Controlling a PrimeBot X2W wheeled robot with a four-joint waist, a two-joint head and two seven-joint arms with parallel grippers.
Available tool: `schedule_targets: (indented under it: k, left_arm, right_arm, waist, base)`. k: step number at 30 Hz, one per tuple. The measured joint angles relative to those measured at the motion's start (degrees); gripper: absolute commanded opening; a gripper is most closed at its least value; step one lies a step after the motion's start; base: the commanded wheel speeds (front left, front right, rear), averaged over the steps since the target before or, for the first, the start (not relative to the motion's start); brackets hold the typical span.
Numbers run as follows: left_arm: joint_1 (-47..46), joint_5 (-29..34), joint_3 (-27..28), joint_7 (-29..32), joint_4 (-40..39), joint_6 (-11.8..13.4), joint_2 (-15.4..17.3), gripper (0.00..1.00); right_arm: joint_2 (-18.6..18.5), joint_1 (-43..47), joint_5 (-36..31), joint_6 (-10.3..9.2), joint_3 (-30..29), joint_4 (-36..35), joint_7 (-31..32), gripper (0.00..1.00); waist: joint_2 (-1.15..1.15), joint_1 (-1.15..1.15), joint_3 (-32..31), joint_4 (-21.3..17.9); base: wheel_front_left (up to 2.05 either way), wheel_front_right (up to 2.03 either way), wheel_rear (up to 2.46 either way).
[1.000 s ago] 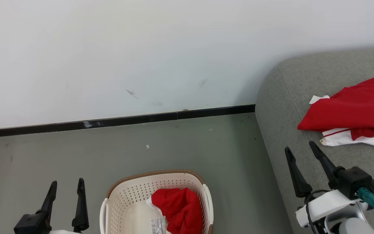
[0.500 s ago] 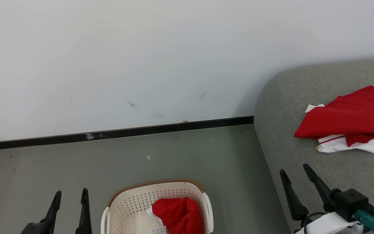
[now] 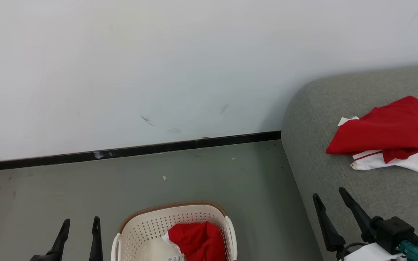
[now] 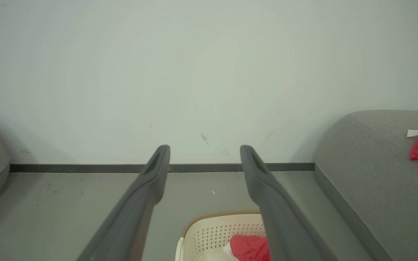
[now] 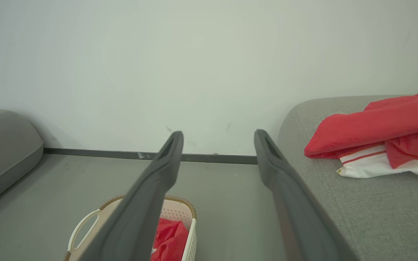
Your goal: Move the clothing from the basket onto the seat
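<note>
A: What's at the far left?
B: In the right wrist view, the rounded end of a grey cushion (image 5: 2, 145), against the wall (image 3: 158, 72). Then comes the left gripper (image 3: 81, 219), low in the head view over bare floor (image 3: 212, 174). Its fingers are released and spread, with nothing between them.
A: And the basket (image 3: 172, 204)?
B: It stands on the floor just right of that gripper and apart from it, cut off by the bottom edge. A red garment (image 3: 194, 241) lies bunched inside against the right wall, with a bit of white showing at its left.
A: Behind it?
B: Floor runs up to a black baseboard (image 3: 140, 149). Above that is the white wall, with a few dark scuffs.
A: The right side?
B: The seat (image 3: 376, 192) rises right of the basket, with a strip of floor between them. The right gripper (image 3: 328, 192) is over the seat's near left edge, its fingers parted and empty. Beyond it the second garment (image 3: 383, 134) lies on the seat. Its red is folded over white striped trim, and a white tag shows at its left end. It is well apart from the fingertips.
</note>
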Motion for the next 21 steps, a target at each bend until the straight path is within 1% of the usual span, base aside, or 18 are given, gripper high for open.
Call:
schedule_targets:
  k: [21]
  left_arm:
    - [0.07,0.26,-0.03,0.00,-0.75,-0.25,-0.04,1.00]
  right_arm:
    - [0.01,1.30,0.76,0.00,-0.03,-1.23,0.00,1.00]
  waist:
    - [0.00,0.00,0.58,0.07]
  base:
    - [0.00,0.00,0.00]
